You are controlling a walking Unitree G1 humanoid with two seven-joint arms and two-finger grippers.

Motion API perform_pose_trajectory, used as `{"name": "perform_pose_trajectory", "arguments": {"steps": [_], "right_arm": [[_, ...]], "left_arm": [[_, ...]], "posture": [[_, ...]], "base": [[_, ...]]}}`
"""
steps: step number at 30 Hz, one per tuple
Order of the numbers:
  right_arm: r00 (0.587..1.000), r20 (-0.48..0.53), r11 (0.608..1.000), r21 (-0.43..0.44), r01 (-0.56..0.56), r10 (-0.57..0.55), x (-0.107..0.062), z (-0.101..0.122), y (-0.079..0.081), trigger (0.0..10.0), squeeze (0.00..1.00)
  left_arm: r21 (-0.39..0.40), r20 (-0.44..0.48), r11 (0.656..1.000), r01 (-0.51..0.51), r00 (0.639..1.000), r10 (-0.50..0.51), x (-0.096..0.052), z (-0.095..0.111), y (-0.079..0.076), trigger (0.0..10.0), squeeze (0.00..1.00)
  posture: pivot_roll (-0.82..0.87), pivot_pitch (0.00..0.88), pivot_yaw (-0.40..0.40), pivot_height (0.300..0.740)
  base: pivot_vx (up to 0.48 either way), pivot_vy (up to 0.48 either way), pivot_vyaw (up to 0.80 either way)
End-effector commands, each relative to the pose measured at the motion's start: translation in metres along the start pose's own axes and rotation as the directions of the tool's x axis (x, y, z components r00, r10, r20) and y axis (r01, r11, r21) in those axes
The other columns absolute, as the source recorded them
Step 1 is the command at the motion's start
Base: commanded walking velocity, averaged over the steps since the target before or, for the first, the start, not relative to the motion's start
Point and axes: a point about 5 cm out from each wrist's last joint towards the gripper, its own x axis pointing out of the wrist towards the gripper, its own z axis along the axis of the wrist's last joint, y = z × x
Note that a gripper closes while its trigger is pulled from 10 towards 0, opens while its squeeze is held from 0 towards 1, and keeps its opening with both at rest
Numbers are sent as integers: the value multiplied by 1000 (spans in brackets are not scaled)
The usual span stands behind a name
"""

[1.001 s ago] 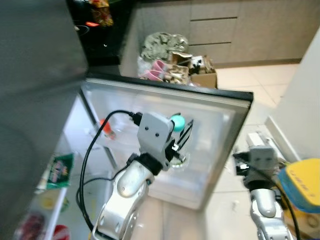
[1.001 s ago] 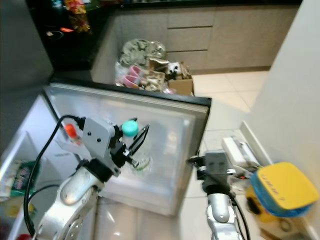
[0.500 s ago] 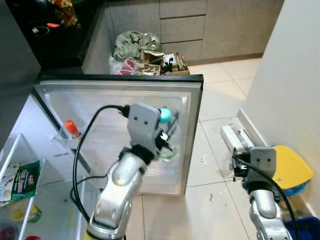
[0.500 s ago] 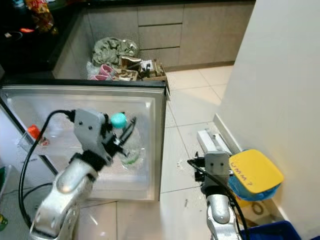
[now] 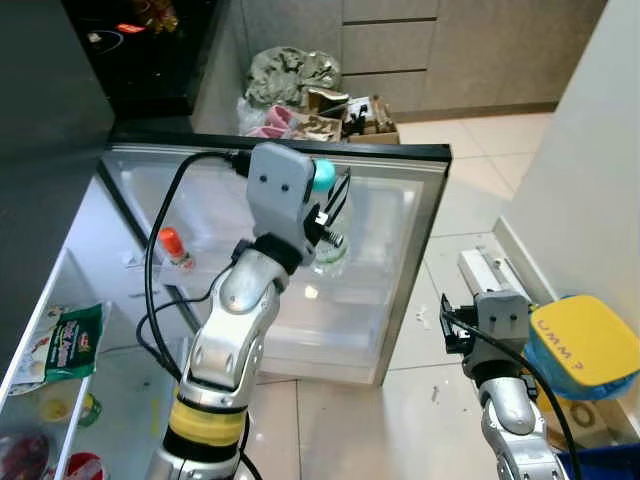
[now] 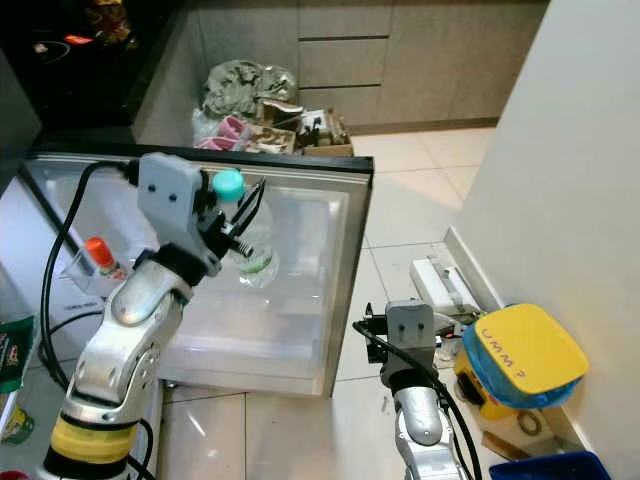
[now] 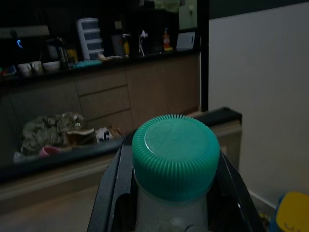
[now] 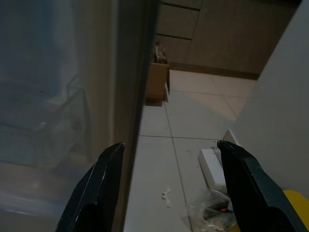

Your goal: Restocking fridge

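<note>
The left gripper (image 6: 243, 228) grips a teal-capped bottle (image 6: 245, 250) before the open fridge door (image 6: 300, 290).

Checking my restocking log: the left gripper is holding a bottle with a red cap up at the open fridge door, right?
Not quite. The cap is green, as the left wrist view shows. The rest stands: the left gripper holds the bottle at the open fridge door.

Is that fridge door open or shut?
Open: the fridge door stands swung out, its inner shelves facing the left gripper holding a bottle.
</note>
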Motion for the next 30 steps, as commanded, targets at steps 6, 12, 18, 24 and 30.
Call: {"name": "perform_pose_trajectory", "arguments": {"steps": [6,12,18,24,30], "right_arm": [[996,-88,1000,-25,4,-6,-10,-24,-5,10000,0],[993,-117,999,-42,27,-32,-14,-33,-12,10000,0],[992,-119,998,-52,41,-47,-14,-35,-17,10000,0],[992,-114,997,-55,52,-58,-13,-35,-19,10000,0],[992,-107,997,-54,53,-59,-13,-35,-17,10000,0]], "left_arm": [[27,-14,998,57,998,-56,14,-12,-17,10000,0],[-41,-45,997,58,997,-60,22,-28,-34,10000,0],[-129,-71,992,3,997,-12,24,-38,-36,10000,0],[-146,-44,988,-44,998,38,24,-33,-24,10000,0],[-111,68,983,-146,986,154,13,-6,19,10000,0]], "posture": [[-201,160,53,740],[-209,161,64,740],[-212,162,72,740],[-201,164,75,740],[-195,166,79,740]], "base": [[0,0,0],[0,0,0],[0,0,0],[0,0,0],[0,0,0]]}}
